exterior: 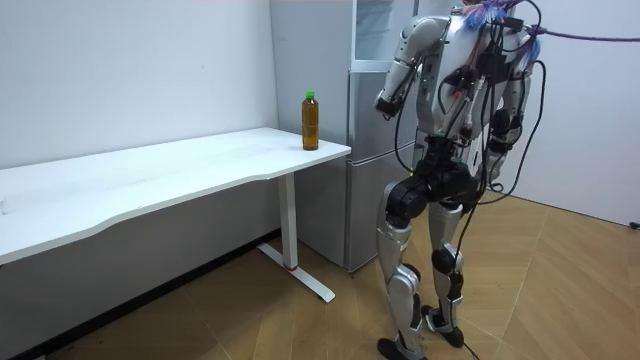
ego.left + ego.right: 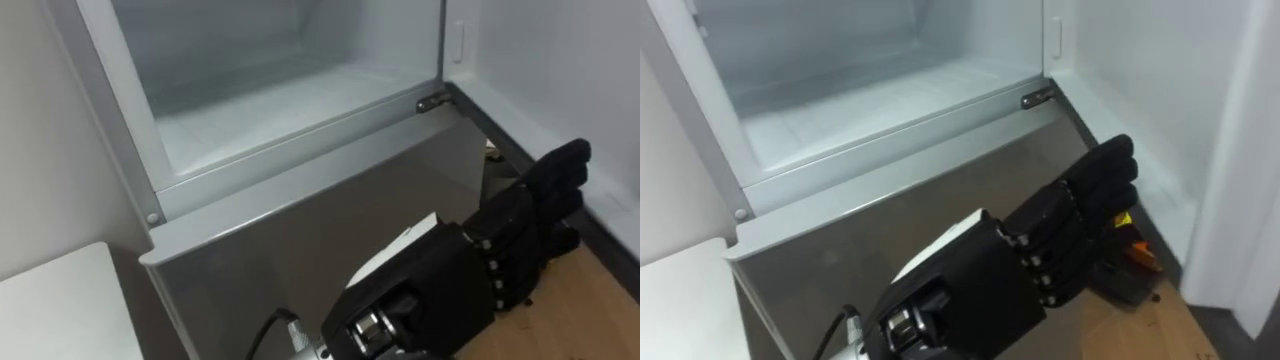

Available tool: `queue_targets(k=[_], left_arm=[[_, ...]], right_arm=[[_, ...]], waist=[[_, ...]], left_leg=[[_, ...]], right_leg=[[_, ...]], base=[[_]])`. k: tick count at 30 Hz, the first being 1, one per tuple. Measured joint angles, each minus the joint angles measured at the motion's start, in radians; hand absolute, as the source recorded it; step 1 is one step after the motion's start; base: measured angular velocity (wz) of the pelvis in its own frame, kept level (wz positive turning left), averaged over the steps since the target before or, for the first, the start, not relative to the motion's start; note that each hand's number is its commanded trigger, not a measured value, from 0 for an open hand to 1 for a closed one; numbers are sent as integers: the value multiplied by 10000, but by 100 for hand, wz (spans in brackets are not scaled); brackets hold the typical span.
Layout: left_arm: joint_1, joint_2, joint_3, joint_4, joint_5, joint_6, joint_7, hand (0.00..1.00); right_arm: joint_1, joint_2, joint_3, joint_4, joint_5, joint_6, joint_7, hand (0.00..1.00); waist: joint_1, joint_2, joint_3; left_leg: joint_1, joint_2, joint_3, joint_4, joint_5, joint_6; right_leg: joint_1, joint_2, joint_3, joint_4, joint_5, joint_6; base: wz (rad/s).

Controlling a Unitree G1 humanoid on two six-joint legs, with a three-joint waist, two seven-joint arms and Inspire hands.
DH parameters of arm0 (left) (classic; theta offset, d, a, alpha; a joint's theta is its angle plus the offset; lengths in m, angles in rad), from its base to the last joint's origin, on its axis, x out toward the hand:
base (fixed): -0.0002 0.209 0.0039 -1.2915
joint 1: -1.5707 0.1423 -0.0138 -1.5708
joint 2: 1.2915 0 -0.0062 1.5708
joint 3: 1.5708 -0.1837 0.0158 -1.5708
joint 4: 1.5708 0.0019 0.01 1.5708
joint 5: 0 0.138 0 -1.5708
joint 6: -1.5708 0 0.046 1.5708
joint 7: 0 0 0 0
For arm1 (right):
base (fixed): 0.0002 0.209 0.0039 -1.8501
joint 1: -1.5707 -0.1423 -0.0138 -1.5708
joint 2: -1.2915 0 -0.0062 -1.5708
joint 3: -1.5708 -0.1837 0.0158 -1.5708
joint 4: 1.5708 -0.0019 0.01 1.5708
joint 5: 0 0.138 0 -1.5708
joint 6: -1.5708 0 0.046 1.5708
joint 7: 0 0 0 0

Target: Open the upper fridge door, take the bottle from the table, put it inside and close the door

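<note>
While the bottle [image 1: 311, 120] stands upright on the tabletop [image 1: 150, 185], near the corner just beside the fridge [image 1: 372, 120], neither hand holds it, so the carrying has not yet begun. The robot stands facing the fridge, with the tabletop on its left.

The upper compartment [image 2: 270, 110] is open and bare, with its pale floor in plain view. The grey lower door [image 2: 320, 230] beneath it is closed. In front of that lower door the left hand [image 2: 525, 235] reaches across to the right, its fingers [image 2: 560, 170] loosely stretched and gripping nothing. Further right, the upper door [image 2: 1140, 110] is swung wide. On the room view's right, the right hand [image 1: 497, 148] hangs at the robot's side among cables, and I cannot tell whether its fingers are open or closed.

As I judge it, the main risk lies at the tabletop. The bottle is tall and narrow and sits close to the edge, so a hand arriving from the side or too high could tip it or push it off the corner. A weak hold on its smooth wall could let it slip on the way over. At the fridge, a low carry could knock the bottle's base against the compartment's front lip. The robot has to turn to fetch the bottle, and the open door could drift shut meanwhile — nothing holds it.
</note>
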Motion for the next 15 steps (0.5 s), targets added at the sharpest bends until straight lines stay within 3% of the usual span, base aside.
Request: queue_targets(k=[9,15], left_arm=[[-339,-81,-201,185,-8,5,-37,0],[-351,-79,-267,571,-12,208,-24,0]], right_arm=[[5,-34,14,-56,19,116,-168,0],[46,-79,14,-179,42,160,-217,0]], waist=[[-8,-9,10],[-31,120,2]], left_leg=[[-13,95,241,2,-26,-43],[-23,127,454,-31,-26,-44]], right_leg=[[-72,89,153,-7,21,-35],[-197,154,390,11,56,-80]], base=[[-7],[-15]])
